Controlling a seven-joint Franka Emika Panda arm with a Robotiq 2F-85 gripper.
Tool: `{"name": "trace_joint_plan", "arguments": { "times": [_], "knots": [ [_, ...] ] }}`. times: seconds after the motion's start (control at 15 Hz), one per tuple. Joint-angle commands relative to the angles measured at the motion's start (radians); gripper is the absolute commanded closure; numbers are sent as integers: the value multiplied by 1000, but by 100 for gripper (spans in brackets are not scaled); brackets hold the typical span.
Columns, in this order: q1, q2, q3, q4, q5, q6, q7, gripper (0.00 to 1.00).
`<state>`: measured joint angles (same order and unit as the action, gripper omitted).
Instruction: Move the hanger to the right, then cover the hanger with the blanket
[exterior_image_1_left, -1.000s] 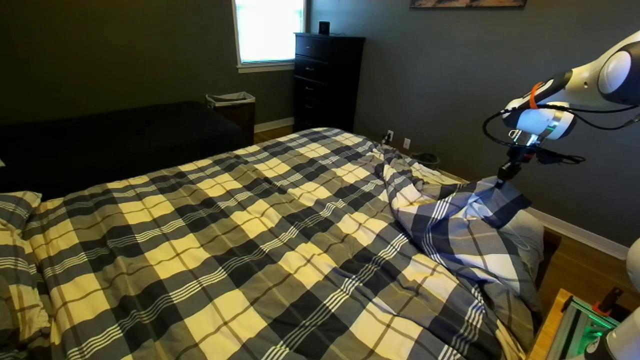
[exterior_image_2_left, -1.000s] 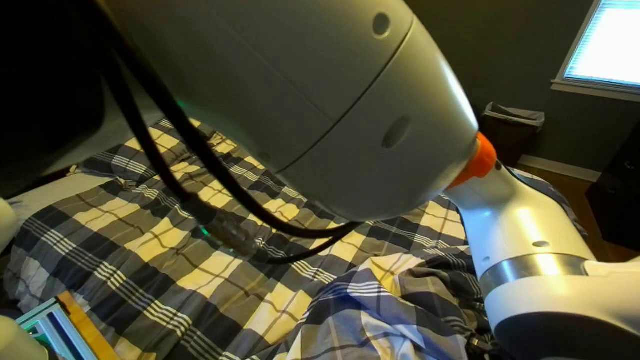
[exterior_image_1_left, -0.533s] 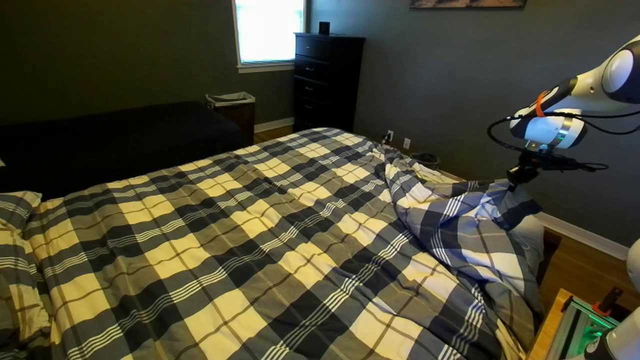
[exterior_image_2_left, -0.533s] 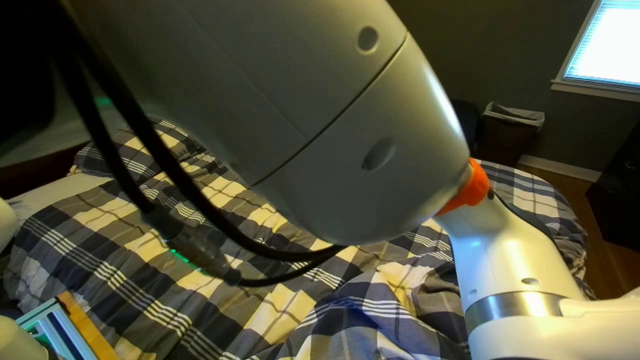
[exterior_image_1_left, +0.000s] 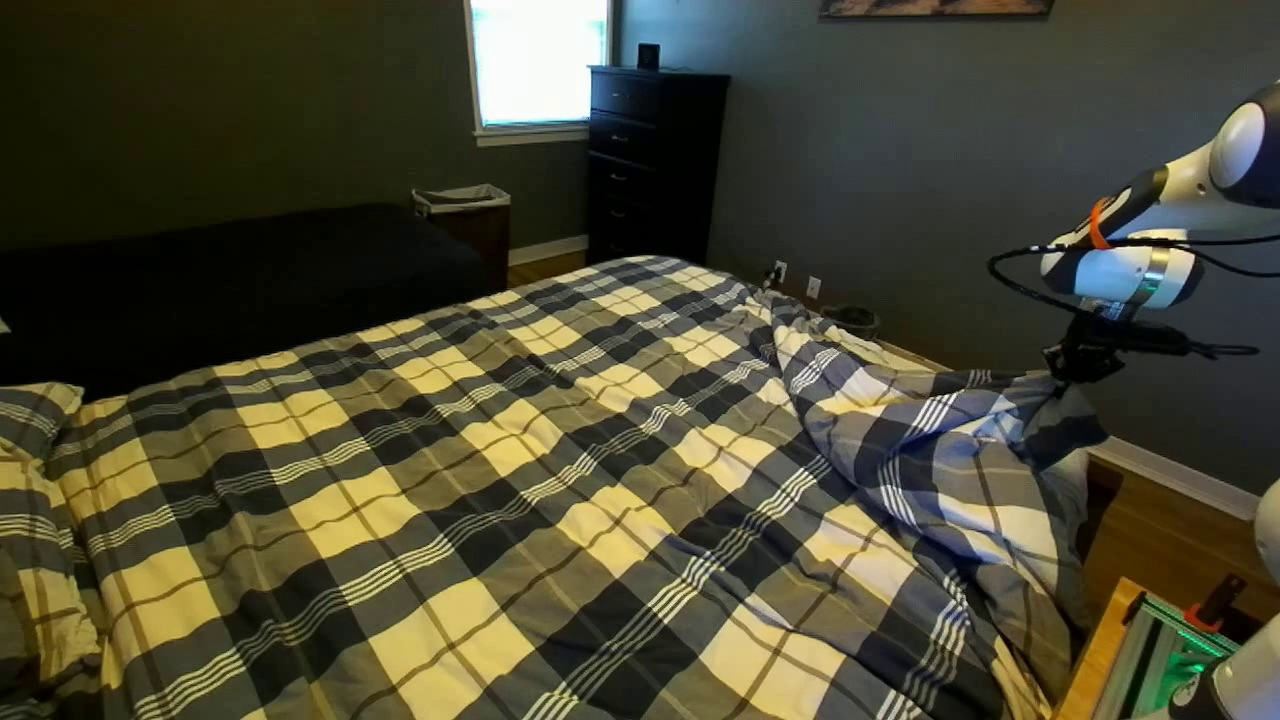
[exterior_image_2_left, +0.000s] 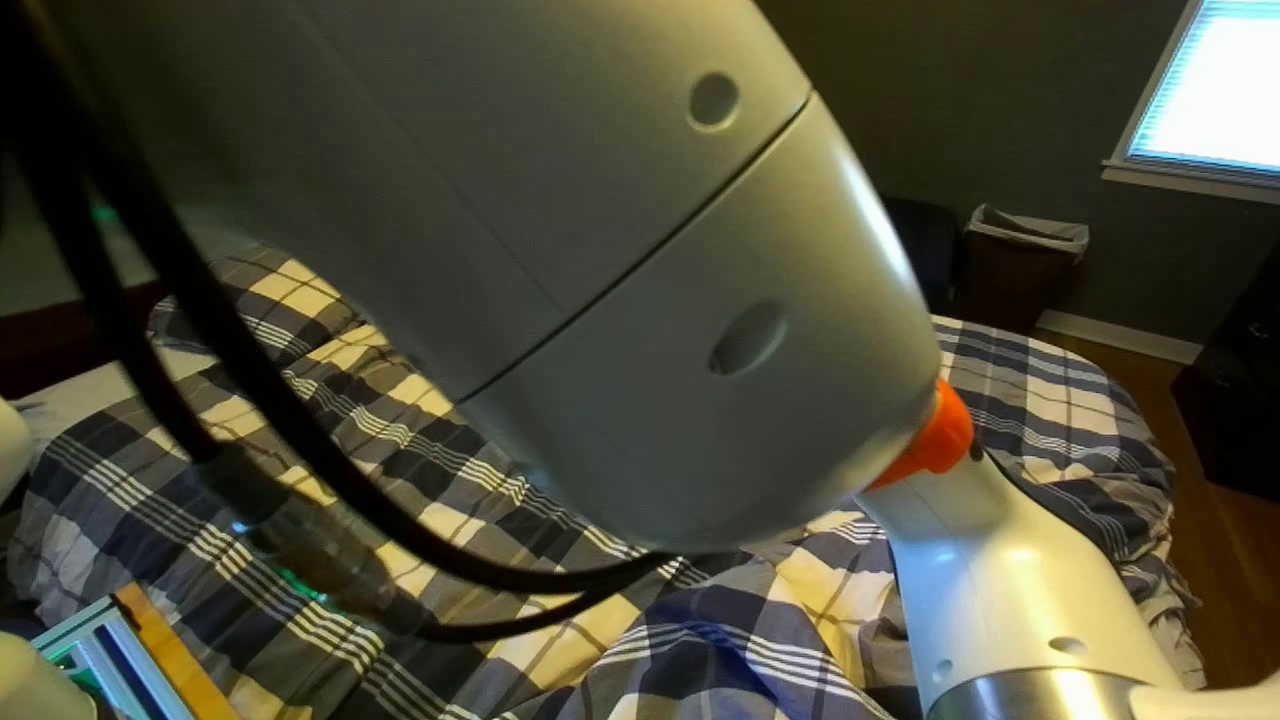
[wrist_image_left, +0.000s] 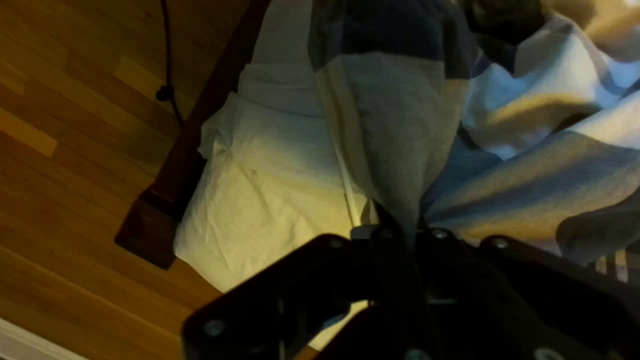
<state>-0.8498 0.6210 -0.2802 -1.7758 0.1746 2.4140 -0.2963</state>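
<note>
The blanket (exterior_image_1_left: 590, 430) (exterior_image_2_left: 1050, 400), plaid in yellow, cream, black and grey, spreads over the bed; it also shows in an exterior view behind the arm. My gripper (exterior_image_1_left: 1060, 385) is at the bed's corner, shut on a blanket edge and holding it raised in a peak. In the wrist view the gripper (wrist_image_left: 405, 232) pinches a grey fold of the blanket (wrist_image_left: 400, 115) between its fingertips. Bunched folds lie beside it. The hanger cannot be made out in any view now. The gripper is not visible in the view filled by the arm.
The pale mattress sheet (wrist_image_left: 265, 200) and dark bed frame (wrist_image_left: 160, 215) show at the corner, with wooden floor (wrist_image_left: 75, 200) beyond. A cord (wrist_image_left: 167, 60) lies on the floor. A bin (exterior_image_1_left: 852, 320) stands by the wall. The robot's stand (exterior_image_1_left: 1120, 640) is near the bed.
In an exterior view, my gripper has moved right and slightly down, pulling the held blanket edge along. A thin white loop visible near the bed's corner a second ago no longer shows.
</note>
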Motion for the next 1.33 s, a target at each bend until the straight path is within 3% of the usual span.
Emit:
{"name": "trace_joint_plan", "arguments": {
  "times": [0.0, 0.2, 0.47, 0.53, 0.67, 1.07, 1.27],
  "knots": [
    [10, -19, -51, -28, -25, -5, 179, 99],
    [5, -12, -80, -21, -20, -21, 290, 99],
    [-8, 3, -80, 2, -9, -45, 341, 99],
    [-10, -6, -68, -3, -11, -37, 316, 70],
    [-11, -30, -36, -21, -17, 11, 229, 64],
    [-40, 1, 72, 55, -17, 30, -39, 18],
    [-77, 52, 149, 109, 7, 5, -192, 1]
  ]
}}
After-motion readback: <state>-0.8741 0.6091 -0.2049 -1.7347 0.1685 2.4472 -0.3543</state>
